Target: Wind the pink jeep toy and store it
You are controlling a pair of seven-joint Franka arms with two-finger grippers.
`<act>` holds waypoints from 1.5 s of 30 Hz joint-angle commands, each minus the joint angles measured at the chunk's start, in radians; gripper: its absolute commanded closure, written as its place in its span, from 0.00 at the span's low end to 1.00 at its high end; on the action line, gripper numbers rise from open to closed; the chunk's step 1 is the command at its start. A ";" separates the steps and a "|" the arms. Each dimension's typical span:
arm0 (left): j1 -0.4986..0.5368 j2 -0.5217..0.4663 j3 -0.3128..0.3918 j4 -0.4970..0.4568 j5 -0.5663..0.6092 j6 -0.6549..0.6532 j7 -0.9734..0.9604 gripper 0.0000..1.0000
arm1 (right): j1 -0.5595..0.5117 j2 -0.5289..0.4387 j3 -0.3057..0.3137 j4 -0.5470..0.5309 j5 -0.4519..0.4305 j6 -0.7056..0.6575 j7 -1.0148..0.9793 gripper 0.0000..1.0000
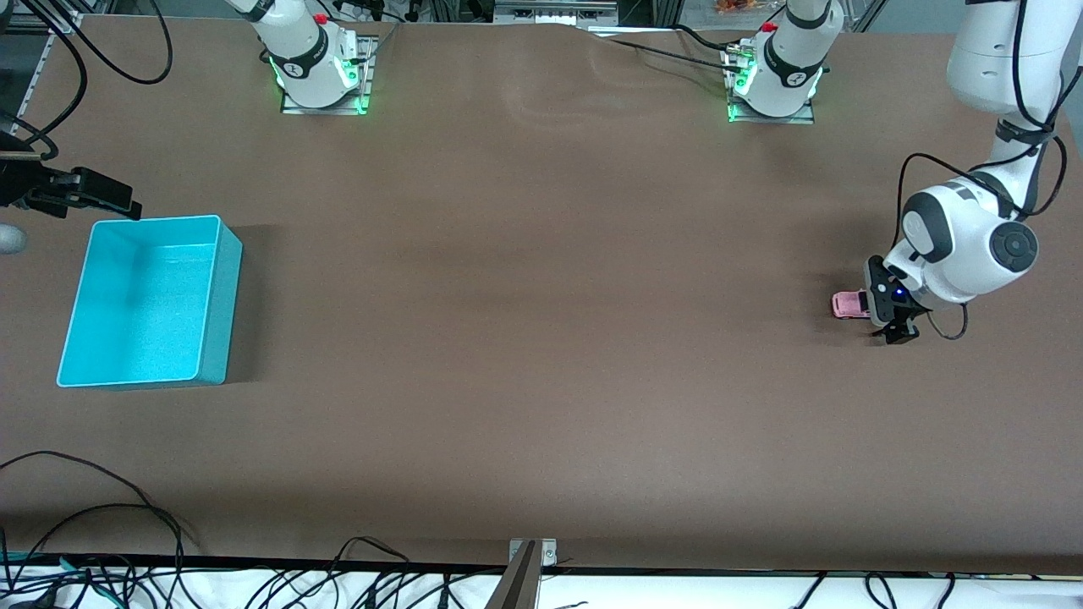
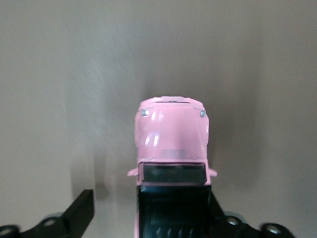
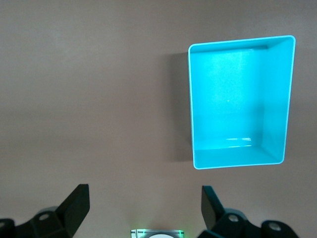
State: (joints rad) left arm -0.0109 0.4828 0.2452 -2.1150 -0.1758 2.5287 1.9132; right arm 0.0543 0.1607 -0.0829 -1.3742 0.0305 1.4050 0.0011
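Note:
The pink jeep toy [image 1: 849, 304] stands on the brown table near the left arm's end. In the left wrist view its pink hood [image 2: 171, 131] points away and its black roof lies between my fingers. My left gripper [image 1: 886, 317] is low at the jeep's rear, open [image 2: 148, 210]. One finger [image 2: 81, 213] stands apart from the jeep with bare table between them. The other finger is against or very close to the jeep's side. My right gripper [image 1: 106, 196] is open and empty [image 3: 146, 198], over the table beside the turquoise bin [image 1: 216, 245].
The turquoise bin [image 3: 237, 158] is empty and stands near the right arm's end of the table. The two arm bases [image 1: 321, 72] [image 1: 774, 80] stand at the table's edge farthest from the front camera. Cables lie along the nearest edge.

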 commanded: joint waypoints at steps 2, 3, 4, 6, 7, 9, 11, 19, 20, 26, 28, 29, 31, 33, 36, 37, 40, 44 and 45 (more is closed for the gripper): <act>-0.009 -0.076 0.003 0.136 -0.022 -0.293 0.030 0.00 | 0.001 -0.015 -0.003 -0.016 0.017 0.009 -0.007 0.00; -0.009 -0.095 0.003 0.145 -0.008 -0.330 0.030 0.00 | 0.001 -0.016 -0.003 -0.016 0.017 0.009 -0.007 0.00; -0.012 -0.108 0.002 0.156 0.013 -0.364 0.027 0.00 | -0.001 -0.015 -0.003 -0.016 0.017 0.009 -0.007 0.00; -0.020 -0.131 0.002 0.177 0.048 -0.428 0.009 0.00 | -0.001 -0.015 -0.003 -0.016 0.017 0.009 -0.007 0.00; -0.021 -0.141 0.002 0.188 0.056 -0.461 -0.005 0.00 | -0.001 -0.015 -0.003 -0.016 0.017 0.009 -0.007 0.00; -0.021 -0.153 0.003 0.210 0.059 -0.530 -0.034 0.00 | -0.001 -0.016 -0.003 -0.016 0.017 0.009 -0.007 0.00; -0.021 -0.156 0.003 0.239 0.061 -0.577 -0.049 0.00 | -0.001 -0.015 -0.003 -0.016 0.017 0.009 -0.007 0.00; -0.015 -0.156 0.005 0.355 0.044 -0.594 -0.066 0.00 | -0.001 -0.015 -0.005 -0.016 0.017 0.011 -0.007 0.00; -0.015 -0.155 0.005 0.368 0.045 -0.593 -0.066 0.00 | -0.001 -0.015 -0.005 -0.016 0.017 0.011 -0.007 0.00; -0.020 -0.141 0.006 0.388 0.050 -0.483 -0.066 0.00 | -0.001 -0.015 -0.005 -0.016 0.017 0.009 -0.007 0.00; -0.012 -0.136 0.006 0.383 0.047 -0.420 -0.065 0.00 | -0.001 -0.015 -0.005 -0.016 0.017 0.009 -0.007 0.00; -0.011 -0.136 0.006 0.383 0.047 -0.407 -0.065 0.00 | -0.001 -0.015 -0.005 -0.016 0.017 0.009 -0.007 0.00; -0.012 -0.141 0.006 0.385 0.047 -0.406 -0.068 0.00 | -0.001 -0.015 -0.005 -0.016 0.017 0.009 -0.007 0.00; -0.015 -0.145 0.006 0.388 0.045 -0.406 -0.071 0.00 | -0.001 -0.015 -0.005 -0.016 0.017 0.011 -0.007 0.00; -0.023 -0.155 0.005 0.391 0.055 -0.407 -0.121 0.00 | -0.001 -0.015 -0.005 -0.016 0.017 0.011 -0.007 0.00; -0.023 -0.161 0.005 0.389 0.059 -0.407 -0.144 0.00 | -0.001 -0.015 -0.005 -0.016 0.017 0.011 -0.007 0.00; -0.023 -0.181 0.003 0.388 0.061 -0.412 -0.194 0.00 | -0.001 -0.015 -0.003 -0.016 0.017 0.011 -0.007 0.00; -0.032 -0.193 0.002 0.389 0.062 -0.433 -0.232 0.00 | -0.001 -0.015 -0.005 -0.016 0.017 0.009 -0.007 0.00; -0.032 -0.197 0.002 0.391 0.062 -0.435 -0.241 0.00 | -0.001 -0.015 -0.005 -0.016 0.017 0.009 -0.007 0.00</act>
State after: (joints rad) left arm -0.0311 0.3171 0.2476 -1.7270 -0.1401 2.1214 1.7404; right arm 0.0541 0.1606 -0.0833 -1.3741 0.0305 1.4059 0.0011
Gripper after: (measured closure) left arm 0.000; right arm 0.000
